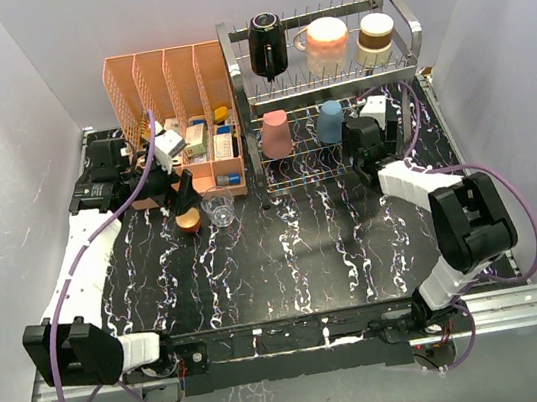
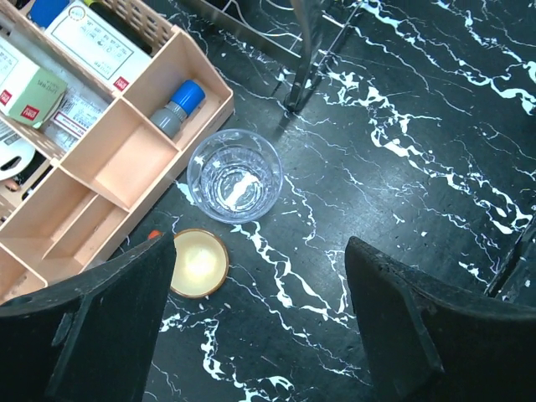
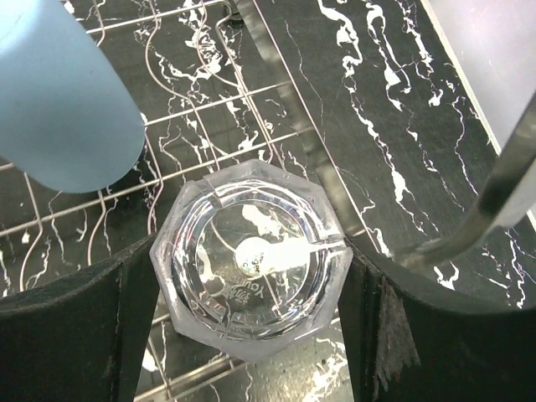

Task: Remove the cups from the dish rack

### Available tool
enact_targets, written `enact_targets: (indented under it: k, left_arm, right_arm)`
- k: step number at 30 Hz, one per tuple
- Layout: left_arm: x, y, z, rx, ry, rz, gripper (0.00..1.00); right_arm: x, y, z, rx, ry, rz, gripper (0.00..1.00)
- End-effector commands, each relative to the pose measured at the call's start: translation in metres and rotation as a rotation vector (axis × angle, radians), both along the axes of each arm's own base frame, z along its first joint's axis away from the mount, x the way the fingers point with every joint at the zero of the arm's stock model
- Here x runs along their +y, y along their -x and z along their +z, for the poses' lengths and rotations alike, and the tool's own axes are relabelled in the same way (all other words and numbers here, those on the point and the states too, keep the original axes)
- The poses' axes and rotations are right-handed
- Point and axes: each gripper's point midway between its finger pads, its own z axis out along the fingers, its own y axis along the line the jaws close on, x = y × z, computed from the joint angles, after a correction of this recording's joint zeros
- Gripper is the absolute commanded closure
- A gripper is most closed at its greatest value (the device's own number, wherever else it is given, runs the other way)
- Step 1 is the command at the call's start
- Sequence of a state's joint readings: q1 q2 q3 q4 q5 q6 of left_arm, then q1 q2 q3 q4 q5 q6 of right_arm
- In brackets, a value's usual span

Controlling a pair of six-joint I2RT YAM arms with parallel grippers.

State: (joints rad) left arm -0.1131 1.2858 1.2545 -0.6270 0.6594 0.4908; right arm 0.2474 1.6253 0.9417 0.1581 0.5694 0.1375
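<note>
The right gripper [image 3: 251, 272] is clenched on a faceted clear glass [image 3: 251, 293]. One finger presses on each side of it, and the glass stands on the wires of the lower tier of the dish rack [image 1: 331, 80]. Its long axis is vertical, pointing up toward the wrist camera. We look on its thick base, so I judge that it is upside down. The blue tumbler [image 3: 59, 92] stands just beside it, on the side of the left finger. Because the upper tier is over the glass, the next move probably asks for a small lift and then a pull toward the front. The right arm is clearly the nearer one for this.

The left gripper [image 2: 260, 247] is released and holds nothing. It hovers over the bench [image 1: 307, 256], near a round clear glass [image 2: 234, 176] and the small orange-red cup [image 2: 199, 264], which stand apart from each other.

I count eight cups. Six are in the rack:
- Upper tier: black mug [image 1: 265, 45], peach mug [image 1: 327, 38] and brown-and-cream cup [image 1: 376, 38].
- Lower tier: pink tumbler [image 1: 276, 134], the blue tumbler and the gripped glass.

The other two are on the bench.
</note>
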Motion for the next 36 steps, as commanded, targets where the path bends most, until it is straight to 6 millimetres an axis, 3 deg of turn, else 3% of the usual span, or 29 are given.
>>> enact_targets:
  k: [1,8,14,19,25,31,36]
  left_arm:
    - [-0.010,0.011,0.018,-0.058,0.051,-0.071,0.19]
    - [-0.026,0.038,0.023,-0.110,0.115,-0.217,0.15]
    - [-0.026,0.034,0.027,-0.147,0.108,-0.225,0.15]
    - [-0.027,0.042,0.025,-0.147,0.119,-0.245,0.15]
    - [-0.026,0.047,0.021,-0.151,0.104,-0.265,0.15]
    - [-0.031,0.051,0.019,-0.147,0.149,-0.271,0.15]
    - [-0.032,0.057,0.015,-0.185,0.156,-0.287,0.16]
  right_arm:
    - [0.010,0.003,0.048,-0.158,-0.062,0.008,0.43]
    - [0.023,0.034,0.060,-0.191,-0.105,0.041,0.47]
    - [0.040,0.053,0.062,-0.202,-0.162,0.083,0.50]
    - [0.054,0.063,0.047,-0.146,-0.205,0.131,0.52]
    - [0.071,0.090,0.032,-0.111,-0.276,0.167,0.54]
    - [0.081,0.114,0.044,-0.143,-0.339,0.198,0.54]
    - [0.116,0.135,0.065,-0.145,-0.441,0.283,0.54]
